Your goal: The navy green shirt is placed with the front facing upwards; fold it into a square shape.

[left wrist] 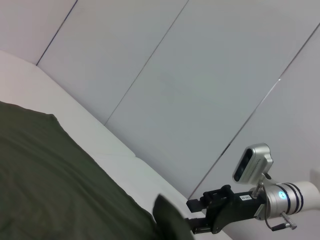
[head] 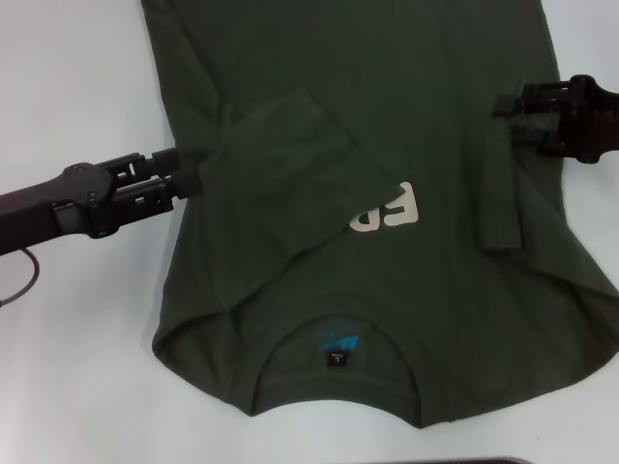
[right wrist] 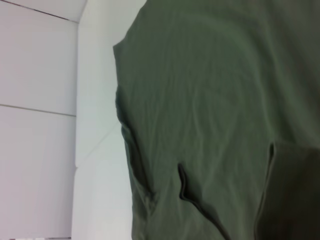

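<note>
- White tabletop (head: 68, 87) under everything, pale panelled wall (left wrist: 200, 75) behind it.
- Large dark olive-green short-sleeved cotton shirt (head: 387, 126) lies flat, cream block lettering (head: 387, 211) and teal neck print (head: 337, 341) facing up; collar at the near edge.
- Left gripper (head: 189, 172) sits at the shirt's left edge; the left sleeve (head: 290, 130) lies folded inward just beyond its tips. Cannot tell whether its jaws grip cloth.
- Right gripper (head: 503, 116) hovers over the shirt's right side, a folded-in strip (head: 498, 213) just below it. Finger state: partly open.
- Judgement: sleeve and side folds in hand; body not yet folded.
- Next move likely calls for pinching hem or collar end with both grippers and carrying it over evenly.
</note>
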You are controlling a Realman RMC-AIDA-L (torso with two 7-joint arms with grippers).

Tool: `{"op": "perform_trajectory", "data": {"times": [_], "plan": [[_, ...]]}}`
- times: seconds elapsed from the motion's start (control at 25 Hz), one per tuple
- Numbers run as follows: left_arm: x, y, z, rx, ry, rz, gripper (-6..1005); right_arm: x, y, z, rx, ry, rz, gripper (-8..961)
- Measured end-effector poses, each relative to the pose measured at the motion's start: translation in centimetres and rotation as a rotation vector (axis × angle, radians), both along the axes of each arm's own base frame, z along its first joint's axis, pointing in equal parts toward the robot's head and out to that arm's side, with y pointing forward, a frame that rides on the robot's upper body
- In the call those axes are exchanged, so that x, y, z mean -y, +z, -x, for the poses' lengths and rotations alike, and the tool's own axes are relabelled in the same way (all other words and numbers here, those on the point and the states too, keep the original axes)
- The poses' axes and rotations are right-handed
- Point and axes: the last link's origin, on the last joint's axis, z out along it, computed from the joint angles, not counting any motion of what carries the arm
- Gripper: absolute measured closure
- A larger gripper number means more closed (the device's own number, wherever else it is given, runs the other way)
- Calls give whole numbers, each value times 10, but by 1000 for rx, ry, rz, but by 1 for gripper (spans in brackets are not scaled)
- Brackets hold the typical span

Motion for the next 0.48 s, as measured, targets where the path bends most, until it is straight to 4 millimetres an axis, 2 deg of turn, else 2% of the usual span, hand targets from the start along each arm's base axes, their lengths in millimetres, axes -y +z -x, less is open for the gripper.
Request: {"op": "perform_trajectory", "data": {"times": [0.24,0.48], "plan": [[0,0,0,0,-2,1,342,-5,2,4,13,13,2,450],[0,0,-1,2,-2,2,342,-12,4,14,-7,67,-37,365]]}}
